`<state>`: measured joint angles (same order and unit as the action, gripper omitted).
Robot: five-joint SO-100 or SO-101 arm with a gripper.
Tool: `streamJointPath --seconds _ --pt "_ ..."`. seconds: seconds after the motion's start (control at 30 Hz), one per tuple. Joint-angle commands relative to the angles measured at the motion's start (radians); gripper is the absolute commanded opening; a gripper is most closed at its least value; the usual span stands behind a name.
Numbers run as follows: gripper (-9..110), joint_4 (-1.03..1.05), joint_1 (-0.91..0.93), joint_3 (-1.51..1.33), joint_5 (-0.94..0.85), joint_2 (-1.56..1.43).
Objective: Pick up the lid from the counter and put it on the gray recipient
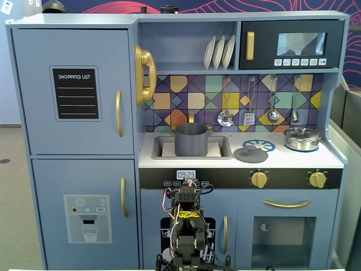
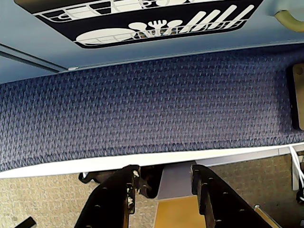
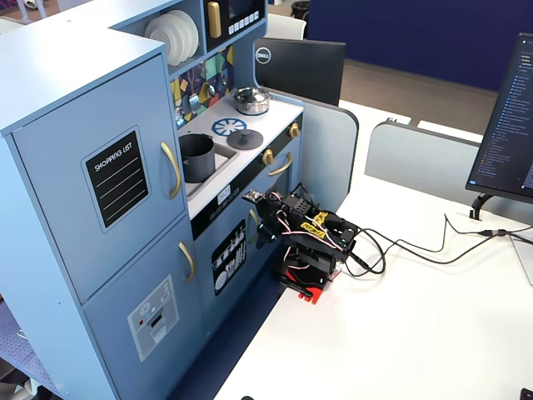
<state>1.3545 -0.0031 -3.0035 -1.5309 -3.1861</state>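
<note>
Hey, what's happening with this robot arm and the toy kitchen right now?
Nothing is being handled yet. The arm sits folded low in front of the toy kitchen, its gripper empty with jaws apart, pointing down at the floor. The lid lies on the counter beside the burner print, and the gray pot stands uncovered in the sink.

In a fixed view the arm (image 1: 186, 226) is getting cut off by the bottom edge, its base out of frame, and the folded body is hiding the gripper. The sink (image 1: 192, 148) is hiding the foot of the pot (image 1: 190, 139). In the wrist view the bottom edge is cropping both fingers (image 2: 114, 199), and the top edge is cutting the dish-rack print (image 2: 142, 21). In another fixed view the lid (image 3: 245, 138) is looking too small for its knob to show clearly, and the arm's folded links are covering the gripper there too
</note>
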Motion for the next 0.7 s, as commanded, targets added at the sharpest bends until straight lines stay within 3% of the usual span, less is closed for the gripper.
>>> streamJointPath --seconds 0.0,0.47,0.67 --pt "0 0.175 0.077 0.002 -0.011 0.008" --pt "0 0.104 0.100 0.005 -0.040 0.008" --pt "0 0.044 0.091 0.318 -0.043 0.181"
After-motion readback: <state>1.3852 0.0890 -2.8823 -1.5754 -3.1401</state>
